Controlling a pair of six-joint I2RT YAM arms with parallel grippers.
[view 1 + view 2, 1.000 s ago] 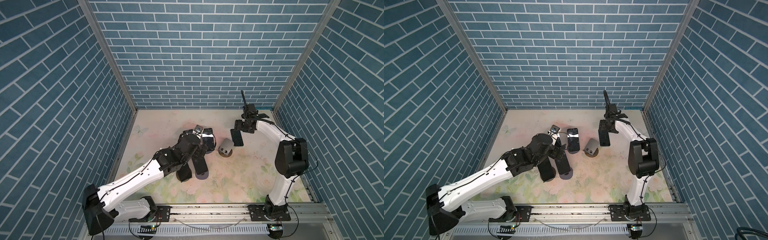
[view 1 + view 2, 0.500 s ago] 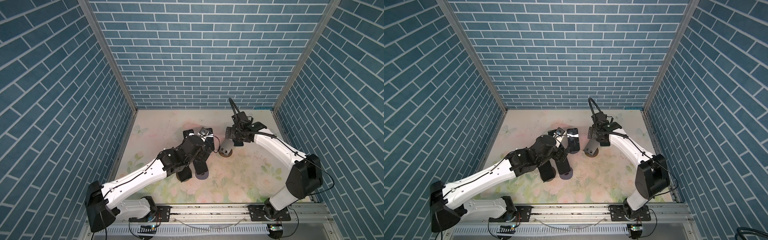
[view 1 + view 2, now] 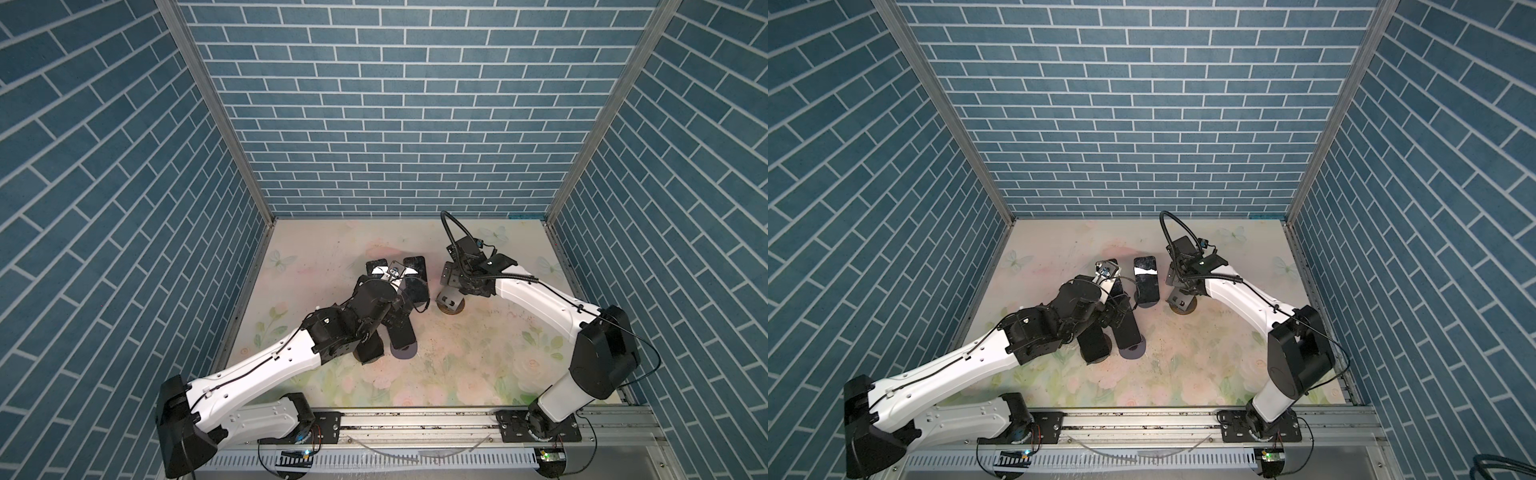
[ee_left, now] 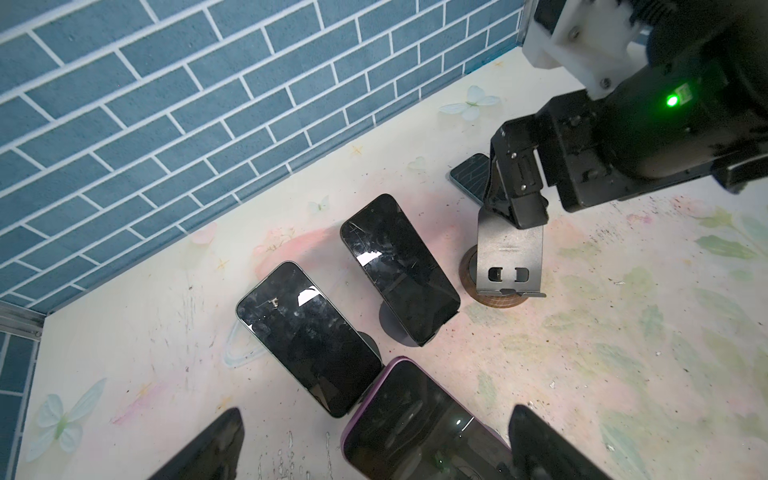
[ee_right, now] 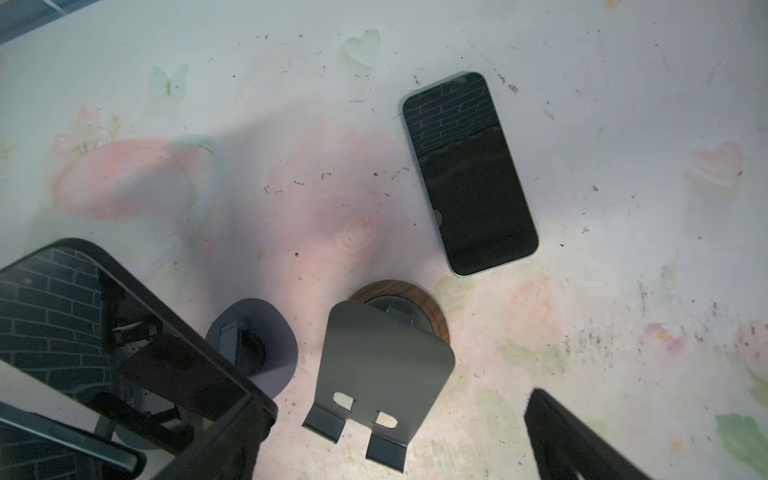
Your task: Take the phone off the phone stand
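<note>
Phones: five in view, all with dark screens.
Flat phone (image 5: 469,174): one, lying face up on the tabletop (image 5: 623,124). It is off any stand, near the empty stand (image 5: 386,374) but apart from it.
Propped phones: four, each leaning on a stand. They are the purple-edged phone (image 4: 415,428), the middle phone (image 4: 399,266), the wall-side phone (image 4: 307,340), and a fourth phone (image 3: 1094,347) that shows only in the top views.
Stands: five. Four carry phones, and their bases are mostly hidden. The fifth is bare, a grey plate on a wood-ringed round base.
Arms: two.
Left pincer (image 4: 376,411): open, with one dark finger on either side of the purple-edged phone. I cannot tell whether either finger touches it.
Right pincer (image 3: 457,284): spread wide and holding nothing, hovering over the empty stand's back plate.
</note>
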